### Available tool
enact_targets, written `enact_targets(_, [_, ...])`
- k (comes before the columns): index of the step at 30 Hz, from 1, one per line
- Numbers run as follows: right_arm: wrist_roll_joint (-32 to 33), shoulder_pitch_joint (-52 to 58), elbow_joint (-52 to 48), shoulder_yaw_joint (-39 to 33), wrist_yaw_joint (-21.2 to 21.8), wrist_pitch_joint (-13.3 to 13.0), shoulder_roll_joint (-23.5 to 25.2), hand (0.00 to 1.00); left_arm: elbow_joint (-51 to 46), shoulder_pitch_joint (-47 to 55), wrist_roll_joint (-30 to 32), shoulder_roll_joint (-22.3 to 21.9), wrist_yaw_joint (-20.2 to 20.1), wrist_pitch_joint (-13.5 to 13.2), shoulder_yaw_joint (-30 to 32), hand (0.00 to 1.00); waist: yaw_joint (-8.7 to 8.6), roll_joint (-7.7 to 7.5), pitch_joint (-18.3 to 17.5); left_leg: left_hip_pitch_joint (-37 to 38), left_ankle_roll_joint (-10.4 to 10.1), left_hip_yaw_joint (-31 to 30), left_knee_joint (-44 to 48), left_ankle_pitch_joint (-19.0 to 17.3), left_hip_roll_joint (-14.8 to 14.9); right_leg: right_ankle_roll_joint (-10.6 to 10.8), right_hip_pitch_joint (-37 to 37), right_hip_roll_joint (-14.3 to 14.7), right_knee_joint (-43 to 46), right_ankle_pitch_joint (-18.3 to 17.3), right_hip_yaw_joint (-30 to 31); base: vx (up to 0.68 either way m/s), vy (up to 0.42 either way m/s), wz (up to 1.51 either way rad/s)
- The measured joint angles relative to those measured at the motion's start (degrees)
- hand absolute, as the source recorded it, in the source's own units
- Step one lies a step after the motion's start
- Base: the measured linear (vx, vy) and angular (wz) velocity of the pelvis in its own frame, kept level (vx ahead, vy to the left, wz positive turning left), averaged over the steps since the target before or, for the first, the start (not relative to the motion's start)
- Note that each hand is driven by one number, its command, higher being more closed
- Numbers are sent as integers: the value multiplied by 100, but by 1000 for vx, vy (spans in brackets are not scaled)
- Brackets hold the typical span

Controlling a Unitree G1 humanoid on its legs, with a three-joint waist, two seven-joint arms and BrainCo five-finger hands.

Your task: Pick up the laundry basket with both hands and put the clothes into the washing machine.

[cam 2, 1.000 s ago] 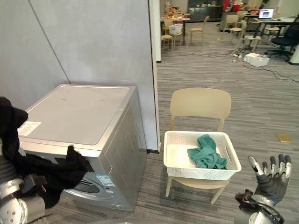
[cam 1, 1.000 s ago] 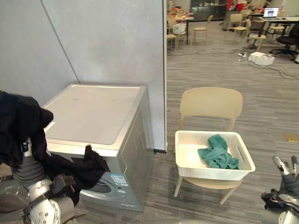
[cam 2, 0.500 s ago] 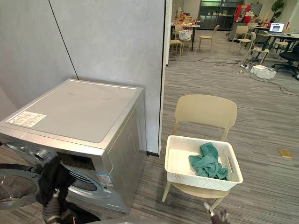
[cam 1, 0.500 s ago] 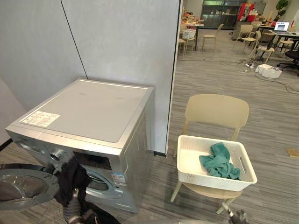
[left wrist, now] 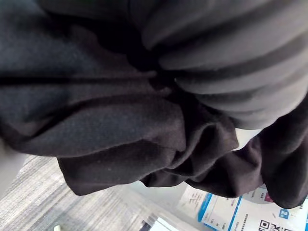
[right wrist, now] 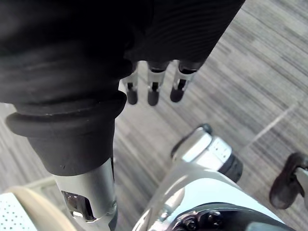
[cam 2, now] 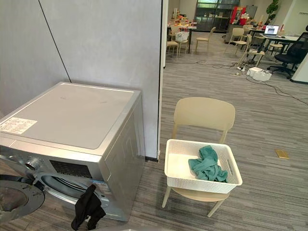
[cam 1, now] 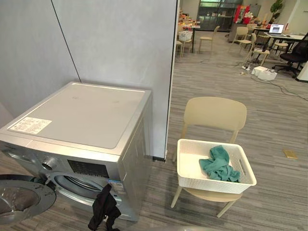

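Seeing black garment hanging at washing machine front. Left robot hand gripping it; finding right robot hand slack, empty.

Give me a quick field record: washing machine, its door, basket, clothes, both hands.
washing machine: silver, left of the chair
door: swung open
black garment: hanging at the machine's lower front, by the drum opening, bunched against the left hand
basket: white, sitting on the chair seat
green cloth: inside the basket, toward its right side
right hand: open, fingers straight, holding nothing, over the floor
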Motion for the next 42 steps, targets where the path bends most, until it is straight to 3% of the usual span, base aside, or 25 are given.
enact_targets(3, [17, -586, -17, 365, 2, -23, -154, 0, -369, -347, 128, 67, -156, -8, -287, 100, 80, -122, 486, -895, 6, -498, 836, -4, -234, -24, -642, -360, 971, -442, -283, -100, -17, 84])
enact_targets(4, [32, -812, -137, 421, 2, -65, -144, 0, -586, -540, 231, 92, -191, -48, -334, 100, 102, -190, 654, -1357, 178, -396, 1318, -160, -75, -74, -903, -579, 1214, -491, -589, -200, -34, 147])
enact_targets(6, [32, -1068, -324, 415, -4, -187, -212, 0, -642, -661, 247, 110, -198, -51, -362, 100, 111, -42, 971, -1639, 324, 182, 2206, -496, 391, -132, -898, -578, 1444, -518, -829, -138, 30, 85])
enact_targets(9, [57, -1269, -275, 494, 5, -249, -227, 0, -689, -581, 237, 144, -162, -40, -359, 100, 139, -80, 1035, -1699, 333, 172, 3350, -680, 1016, -105, -724, -693, 1532, -502, -911, -79, 131, 25])
enact_targets(11, [57, -1262, -132, 508, 6, -236, -194, 0, -847, -564, 232, 145, -87, -44, -378, 100, 98, -203, 992, -1585, 296, 18, 3625, -657, 1803, 170, -670, -1034, 1523, -344, -976, -144, 353, 34])
enact_targets(12, [57, -1260, -97, 452, 6, -226, -184, 0, -930, -572, 232, 146, -87, -44, -394, 100, 91, -232, 974, -1593, 259, -35, 3567, -633, 1993, 275, -673, -1140, 1521, -283, -981, -119, 501, 60])
enact_targets(13, [69, -1178, 32, 251, -16, -169, -135, 0, -1162, -598, 233, 149, -86, -48, -457, 100, 81, -263, 929, -1641, 180, -143, 3152, -495, 2391, 593, -698, -1426, 1480, -95, -1051, -95, 557, 67])
enact_targets(14, [92, -1107, 60, 124, -22, -149, -123, 0, -1252, -607, 233, 146, -83, -59, -520, 100, 73, -189, 867, -1668, 344, -158, 2880, -223, 2491, 712, -711, -1529, 1454, -19, -1125, -91, 649, 96])
enact_targets(15, [127, -971, 164, -147, -28, -110, -196, 0, -1301, -669, 235, 91, -85, -68, -640, 100, 70, -129, 726, -1698, -194, -278, 2410, -234, 2358, 883, -803, -1790, 1361, 68, -1167, -96, 595, 79])
enact_targets(16, [169, -961, 289, -266, -33, -78, -165, 0, -1299, -715, 236, 96, -86, -67, -606, 100, 57, -144, 700, -1707, -812, -265, 2291, -607, 2216, 902, -791, -1902, 1217, 64, -1138, -114, 746, 85])
enact_targets(17, [275, -1002, 658, -331, -31, 44, -28, 0, -1301, -804, 237, 165, -46, -70, -433, 100, 44, -391, 613, -1949, -1052, -246, 2503, -641, 1889, 917, -709, -1992, 867, 88, -962, -56, 653, 58])
enact_targets(18, [316, -976, 729, -369, -41, 94, -21, 0, -1326, -771, 236, 239, 9, -77, -352, 100, 93, -440, 562, -2226, -1075, -314, 2872, -744, 1737, 683, -566, -1792, 620, 483, -1012, -5, 675, 52])
enact_targets(19, [320, -958, 719, -378, -45, 81, -20, 0, -1330, -764, 232, 266, 35, -75, -377, 100, 94, -443, 557, -2377, -985, -329, 3077, -870, 1642, 559, -401, -1842, 311, 781, -1048, 21, 633, 38])
enact_targets(20, [325, -977, 752, -394, -80, 71, -15, 0, -1357, -767, 229, 364, 36, -75, -434, 100, 122, -433, 552, -2554, -770, -327, 3409, -1077, 1460, 556, -258, -1942, -150, 1550, -1170, 5, 669, 24])
enact_targets(21, [336, -1111, 755, -350, -101, 87, -9, 0, -1357, -766, 229, 491, 37, -74, -483, 100, 132, -406, 531, -2705, -600, -240, 3575, -1177, 1304, 371, -264, -2027, -543, 2341, -1247, -21, 572, 8])
enact_targets(23, [469, -1233, 694, -384, -149, 60, -23, 0, -1363, -789, 233, 585, 32, -75, -533, 100, 120, -315, 503, -2812, -380, -104, 3594, -1232, 1202, -90, -356, -2062, -833, 3000, -1205, -24, 404, -7])
enact_targets(25, [558, -1228, 656, -427, -151, 47, -53, 0, -1360, -806, 269, 583, 36, -79, -579, 100, 114, -203, 440, -2733, -168, -44, 3380, -1174, 993, -350, -463, -1869, -214, 2031, -1032, 19, 292, -1])
enact_targets(26, [562, -1226, 623, -427, -149, 46, -55, 0, -1355, -807, 283, 586, 37, -78, -620, 100, 108, -176, 427, -2688, -118, -45, 3279, -1140, 924, -415, -476, -1758, -107, 1750, -863, 36, 280, 5])
enact_targets(28, [586, -1230, 486, -408, -133, -4, -13, 0, -1339, -821, 381, 578, 34, -80, -849, 100, 70, -77, 408, -2372, -53, -100, 2630, -844, 767, -73, -632, -1260, 770, 406, -116, 47, 106, 15])
enact_targets(30, [650, -1196, 360, -291, -118, -30, -4, 0, -1323, -823, 431, 557, 33, -79, -972, 100, -7, -79, 377, -2065, -33, -142, 1979, -547, 727, 127, -798, -657, 1501, -452, 151, 25, -78, 22])
enact_targets(32, [665, -1239, 307, -167, -77, -57, 7, 0, -1165, -878, 456, 450, 28, -79, -1011, 100, -60, -120, 371, -1689, -146, -89, 1358, -253, 730, 124, -974, 99, 1662, -997, -56, 51, -185, 8])
enact_targets(34, [664, -1307, 272, -163, -17, -77, 39, 0, -1032, -931, 456, 243, 29, -62, -1077, 100, -52, -145, 298, -1610, -245, 13, 1191, -193, 715, -268, -850, 281, 1220, -1218, -387, 78, -198, -17])
enact_targets(36, [663, -1284, 116, -194, -33, -182, 29, 0, -999, -939, 457, 136, -14, -51, -1424, 100, -112, 5, 184, -1462, -467, 20, 704, 138, 777, -421, -812, 438, 1009, -1152, -472, 159, -224, 5])
enact_targets(39, [667, -1284, 111, -197, -44, -162, 51, 0, -997, -973, 464, 117, -216, -37, -1732, 100, -229, 10, 177, -1061, -403, 53, 442, 400, 831, -469, -399, 550, 812, -1132, -577, 213, -181, 23])
enact_targets(42, [669, -1283, 101, -165, -46, -181, 35, 0, -1038, -951, 452, 90, -209, -51, -1670, 100, -171, -47, 211, -1514, -362, -13, 2454, 429, 1067, -475, 270, 639, 446, -1131, -446, 164, -124, -21])
